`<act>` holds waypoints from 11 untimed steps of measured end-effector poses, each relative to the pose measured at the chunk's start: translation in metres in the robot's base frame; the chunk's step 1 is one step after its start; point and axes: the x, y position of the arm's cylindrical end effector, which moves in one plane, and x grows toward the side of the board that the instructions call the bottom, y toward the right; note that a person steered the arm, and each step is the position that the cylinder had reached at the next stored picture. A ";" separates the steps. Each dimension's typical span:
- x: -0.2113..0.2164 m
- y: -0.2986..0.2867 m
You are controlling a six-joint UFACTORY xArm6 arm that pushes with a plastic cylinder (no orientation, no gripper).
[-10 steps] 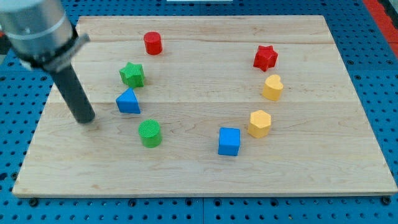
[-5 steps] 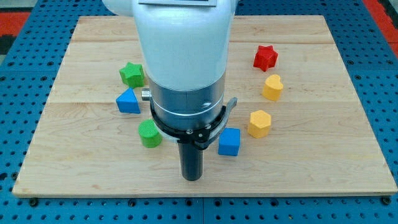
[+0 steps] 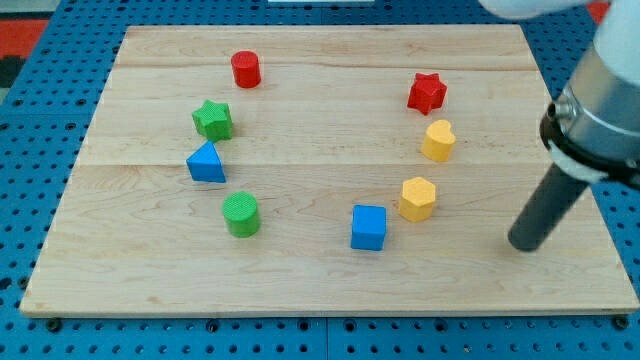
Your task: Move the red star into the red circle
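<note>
The red star (image 3: 426, 93) lies at the upper right of the wooden board (image 3: 320, 270). The red circle, a short red cylinder (image 3: 246, 69), stands at the upper left of the board, far from the star. My tip (image 3: 524, 243) rests on the board near its right edge, below and to the right of the red star. It is right of the yellow hexagon (image 3: 417, 198) and touches no block.
A yellow heart (image 3: 437, 140) lies just below the red star. A blue cube (image 3: 368, 227) is at the lower middle. A green star (image 3: 212, 119), a blue triangle (image 3: 206, 162) and a green cylinder (image 3: 240, 214) line the left side.
My tip has swept from the board's left side, past the lower middle, to the right edge. No block has moved.
</note>
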 end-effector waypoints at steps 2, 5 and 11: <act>-0.041 -0.001; -0.102 -0.011; -0.193 -0.035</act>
